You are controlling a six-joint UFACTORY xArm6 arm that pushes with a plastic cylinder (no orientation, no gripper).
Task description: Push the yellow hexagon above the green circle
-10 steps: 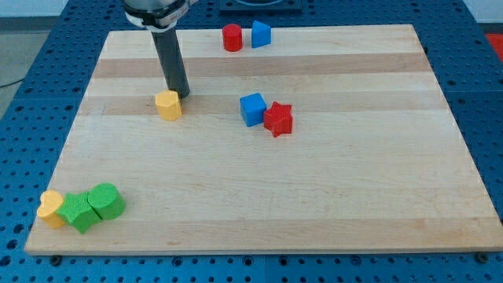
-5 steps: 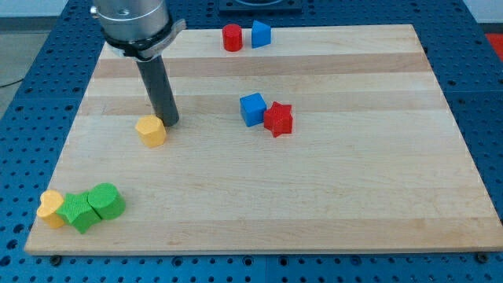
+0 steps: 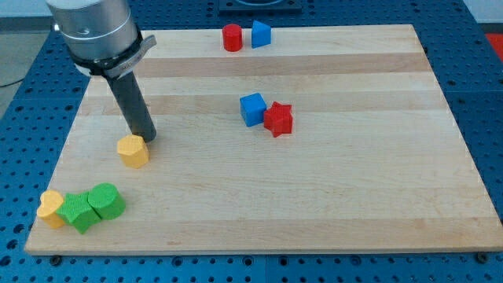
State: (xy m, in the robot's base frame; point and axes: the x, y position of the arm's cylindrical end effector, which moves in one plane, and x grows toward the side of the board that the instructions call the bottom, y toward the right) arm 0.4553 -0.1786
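Note:
The yellow hexagon (image 3: 134, 151) lies on the wooden board (image 3: 314, 196) at the left, a short way above and to the right of the green circle (image 3: 106, 201). My tip (image 3: 146, 138) rests against the hexagon's upper right side. The dark rod rises from the tip toward the view's top left. The green circle sits near the board's bottom left corner, touching a green star (image 3: 77, 212).
A yellow heart (image 3: 52, 208) sits left of the green star. A blue cube (image 3: 253, 109) and a red star (image 3: 277, 119) touch near the middle. A red cylinder (image 3: 232, 37) and a blue block (image 3: 260, 34) stand at the top edge.
My tip has moved down and to the left, pushing the yellow hexagon the same way, closer to the green circle. The other blocks have not moved.

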